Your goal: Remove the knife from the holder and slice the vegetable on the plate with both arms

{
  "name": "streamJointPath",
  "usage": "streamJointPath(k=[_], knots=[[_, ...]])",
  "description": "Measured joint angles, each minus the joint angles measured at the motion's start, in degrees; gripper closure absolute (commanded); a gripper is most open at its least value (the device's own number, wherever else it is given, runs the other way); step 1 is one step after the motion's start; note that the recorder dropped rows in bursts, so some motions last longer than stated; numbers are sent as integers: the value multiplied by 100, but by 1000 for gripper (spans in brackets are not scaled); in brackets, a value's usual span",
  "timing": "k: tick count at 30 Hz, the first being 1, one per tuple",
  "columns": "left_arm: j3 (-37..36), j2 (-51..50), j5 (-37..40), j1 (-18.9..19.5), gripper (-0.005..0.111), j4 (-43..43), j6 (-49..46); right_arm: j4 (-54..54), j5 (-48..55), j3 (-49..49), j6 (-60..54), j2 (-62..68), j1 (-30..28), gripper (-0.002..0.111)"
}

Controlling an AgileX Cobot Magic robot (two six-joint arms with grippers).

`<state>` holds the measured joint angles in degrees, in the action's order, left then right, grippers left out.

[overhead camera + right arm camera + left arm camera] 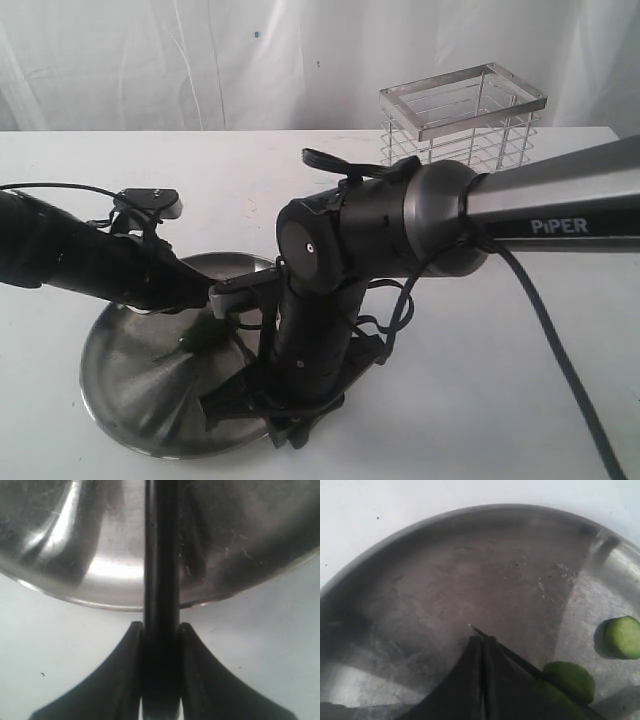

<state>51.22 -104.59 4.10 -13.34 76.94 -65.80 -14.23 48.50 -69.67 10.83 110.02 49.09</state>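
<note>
At lower centre of the right wrist view: right gripper (160, 628) clenched on the knife (161, 550), which runs straight up the frame across the plate (100, 575) rim. Left gripper (481, 642) pinched closed, nothing seen held; vegetable (567, 680) just beside it, lower right (one cut round (622, 637) lies apart). Holder (462, 110), upper right of exterior view, shows no knife. Judged step: slicing. Next: lower the blade across the vegetable, clear of the left fingers.
</note>
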Motion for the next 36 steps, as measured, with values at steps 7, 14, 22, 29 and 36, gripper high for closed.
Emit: streamJointPath(k=[7, 14, 22, 29, 36], knots=[[70, -36, 159, 0, 107, 0, 195, 0, -139, 163, 0, 0, 0, 108], [190, -36, 396, 0, 107, 171, 390, -62, -247, 173, 0, 0, 0, 108], [346, -204, 386, 0, 107, 248, 241, -89, -261, 173, 0, 0, 0, 108], [543, -522, 653, 0, 107, 233, -7, -113, -261, 173, 0, 0, 0, 108], [422, -591, 697, 5, 107, 323, -39, -113, -227, 185, 0, 0, 0, 108]])
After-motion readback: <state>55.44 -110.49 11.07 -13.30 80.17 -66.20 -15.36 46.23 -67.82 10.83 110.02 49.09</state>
